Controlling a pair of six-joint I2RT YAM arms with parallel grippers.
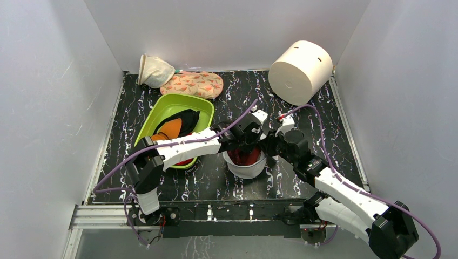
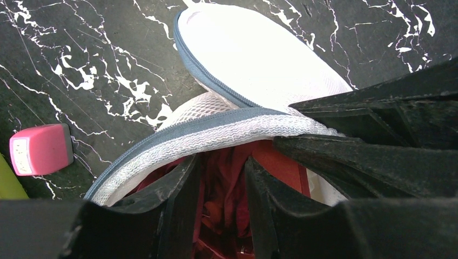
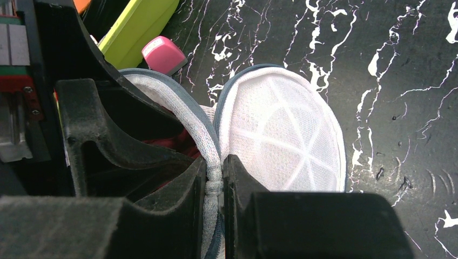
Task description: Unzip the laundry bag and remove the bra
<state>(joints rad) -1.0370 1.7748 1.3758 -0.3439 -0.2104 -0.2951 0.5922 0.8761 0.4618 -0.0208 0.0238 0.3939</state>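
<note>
The laundry bag (image 1: 246, 168) sits midway between the left and right edges of the worktop, nearer the near edge. It is already unzipped, and its domed mesh lid (image 3: 281, 129) is folded back beside the opening. The bag is judged light, soft and easily collapsed, so its corded rim (image 2: 216, 129) is taken as the firmest hold. That rim is pinched tight between the closed fingers of the right gripper (image 3: 216, 162). The red bra (image 2: 224, 216) is bunched inside; it is judged limp and liable to snag on mesh, and is best taken by a thick fold. The left gripper (image 2: 221, 167) is placed in the opening with red cloth between its fingers; whether it is clamped cannot be told. A pink block (image 2: 40, 148) lies just beside the bag, and a green tub (image 1: 178, 97) is set towards the left edge.
</note>
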